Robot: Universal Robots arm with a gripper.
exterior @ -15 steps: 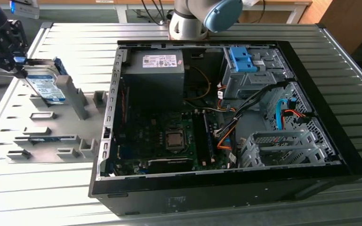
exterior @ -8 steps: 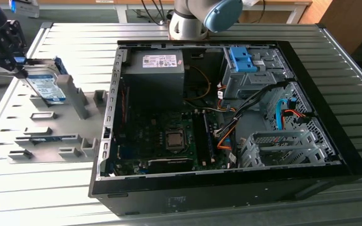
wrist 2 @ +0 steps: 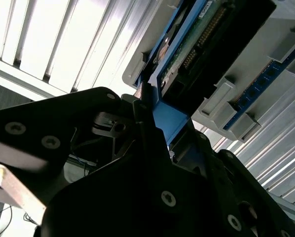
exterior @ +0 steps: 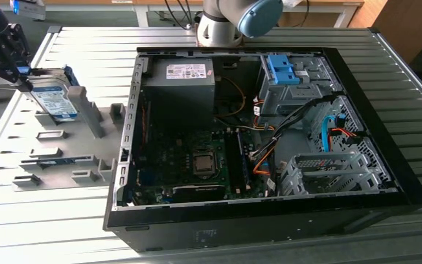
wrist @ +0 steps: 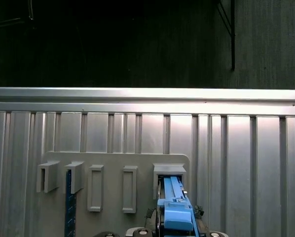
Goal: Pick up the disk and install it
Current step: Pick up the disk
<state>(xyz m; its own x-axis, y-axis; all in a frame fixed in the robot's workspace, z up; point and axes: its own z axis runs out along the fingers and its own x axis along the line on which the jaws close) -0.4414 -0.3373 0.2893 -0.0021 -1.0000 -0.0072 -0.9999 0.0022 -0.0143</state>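
While the disk (exterior: 53, 103) stands on edge in a grey rack (exterior: 9, 137), upper left of the exterior view, the gripper (exterior: 25, 83) clamps its blue carrier (wrist 2: 172, 123) — likely dense, rigid and shock-sensitive, so that plastic frame seems a safer hold than the bare circuit board (wrist 2: 184, 47).

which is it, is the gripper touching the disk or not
Touching. In the second wrist view the fingers of the gripper sit flush against the blue carrier bracket of the disk, no gap showing.
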